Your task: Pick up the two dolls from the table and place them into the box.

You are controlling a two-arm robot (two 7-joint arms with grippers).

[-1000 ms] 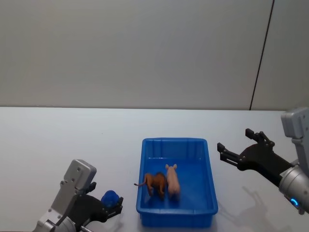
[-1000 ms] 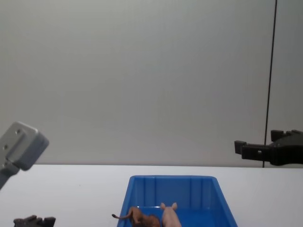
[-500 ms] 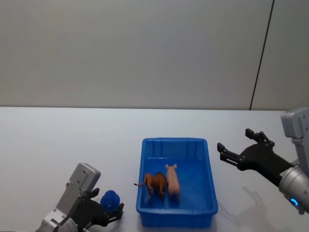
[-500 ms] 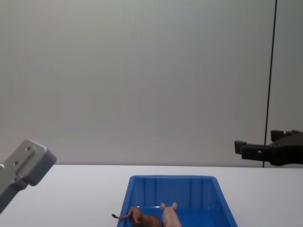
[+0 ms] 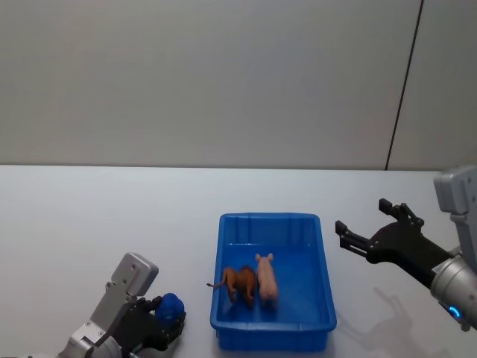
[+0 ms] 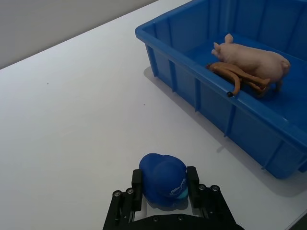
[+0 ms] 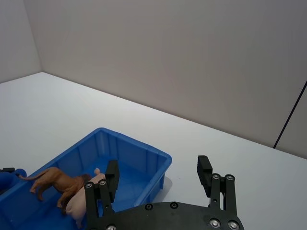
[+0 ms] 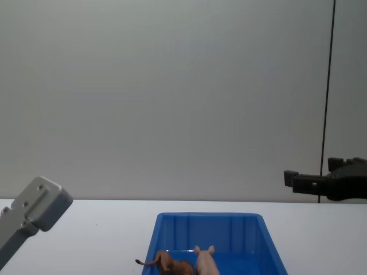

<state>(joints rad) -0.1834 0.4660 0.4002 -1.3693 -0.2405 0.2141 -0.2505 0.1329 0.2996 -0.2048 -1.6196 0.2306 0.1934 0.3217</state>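
- Both dolls sit inside the blue bin (image 5: 273, 328): pink pig (image 5: 266, 278) and brown lion (image 5: 238, 281) standing side by side, touching; lion's tail hangs over the bin's left rim
- My left pincer (image 6: 164, 189) is low over the white worktop (image 5: 112, 216), just left of the bin; it's clamped on a small blue toy (image 6: 163, 179)
- My right pincer (image 5: 369, 227) hovers right of the bin, above the worktop; fingers spread wide, nothing between them

2 dolls (image 5: 251, 282) inside box (image 5: 325, 298)
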